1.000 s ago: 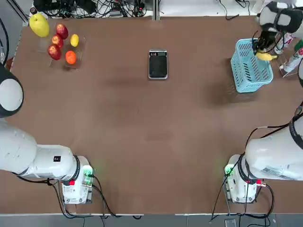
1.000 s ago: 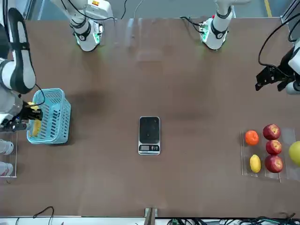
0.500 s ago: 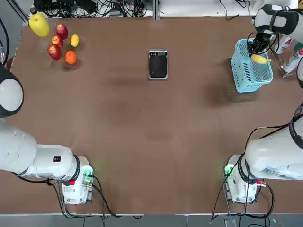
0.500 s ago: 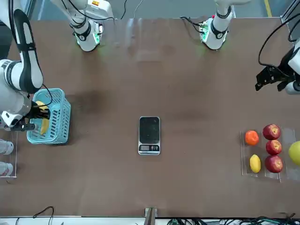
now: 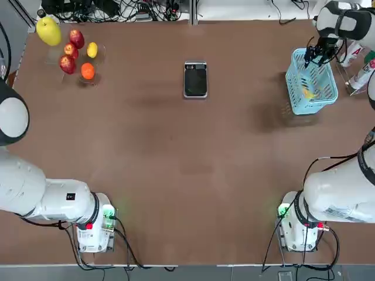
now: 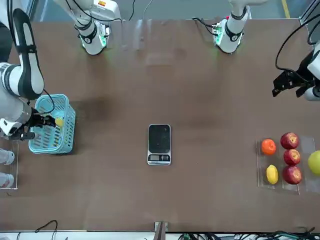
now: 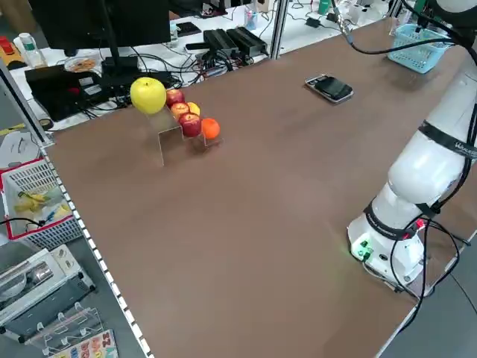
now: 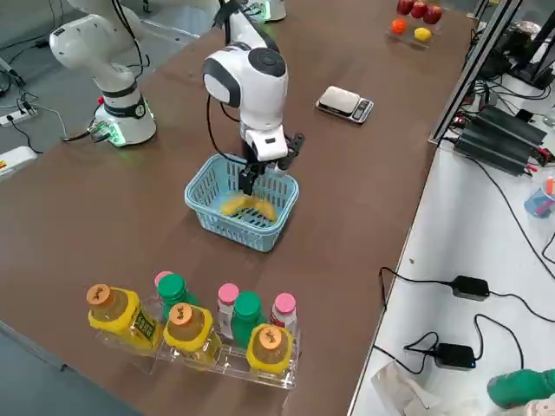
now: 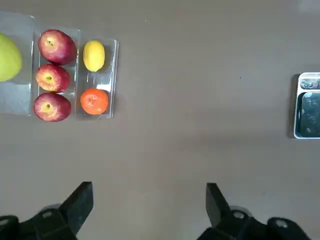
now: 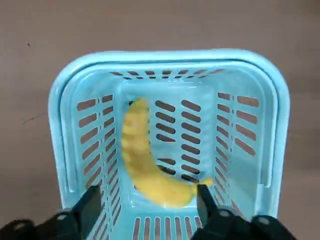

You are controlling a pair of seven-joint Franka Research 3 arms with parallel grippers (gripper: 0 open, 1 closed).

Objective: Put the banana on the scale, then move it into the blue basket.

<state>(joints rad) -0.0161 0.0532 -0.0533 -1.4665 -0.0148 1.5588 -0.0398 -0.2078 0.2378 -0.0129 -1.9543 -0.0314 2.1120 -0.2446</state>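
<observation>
Blue basket (image 5: 321,93) set near table's far right corner; open tabletop (image 5: 176,164) left between it and the scale (image 5: 195,79), which is placed well in from the edges. Banana (image 10: 150,165) contained inside the basket, on its floor. Right gripper (image 10: 150,197) positioned over the basket, fingers spread wide, nothing held. Bottle rack (image 8: 217,351) stood just beside the basket, on its outer side. Fruit tray (image 9: 112,80) placed at the far left, loaded with apples, lemon and orange; left gripper (image 9: 150,197) parked near the left edge, fingers wide, empty. Half a second earlier, banana seen higher, at the right gripper; now released.
</observation>
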